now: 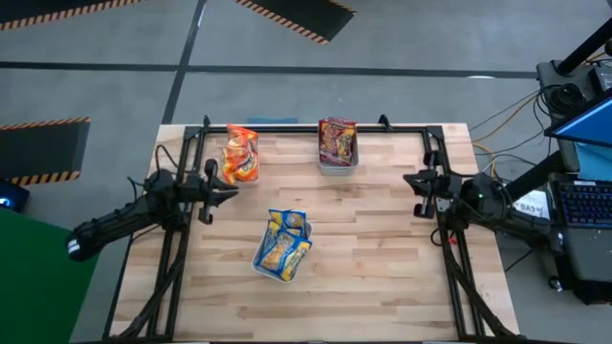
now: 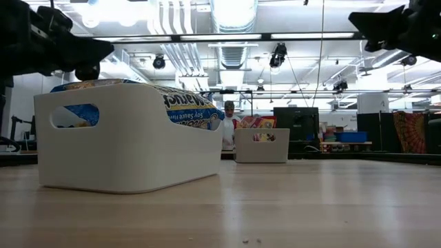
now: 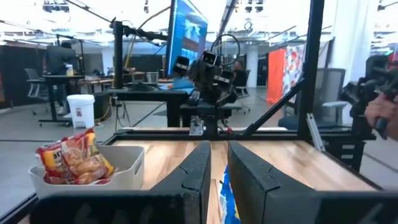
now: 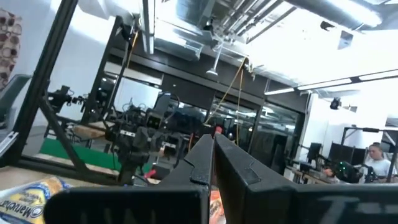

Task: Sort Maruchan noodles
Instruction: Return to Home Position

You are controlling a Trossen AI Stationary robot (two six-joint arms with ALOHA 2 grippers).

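The left end effector (image 1: 222,191) hangs at the desk's (image 1: 373,272) left edge, its fingers a narrow slit apart and empty. The orange packets (image 1: 241,155) lie near it, toward the far edge. The right end effector (image 1: 418,182), clenched and empty, hangs at the right edge. The red packets (image 1: 337,140) sit at the far edge. The blue-and-yellow packets (image 1: 284,247), in a mid-desk bin (image 2: 124,158), read "Maruchan" and "Soy Sauce Flavor". Open wood separates the groups.

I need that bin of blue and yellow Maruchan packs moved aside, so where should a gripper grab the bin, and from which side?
Probably the rim of the white bin just above its handle cutout, coming straight down from above: one finger inside the wall, one outside. The wall is thin and upright there, while the blue-and-yellow packs fill the middle. The left gripper looks nearer.
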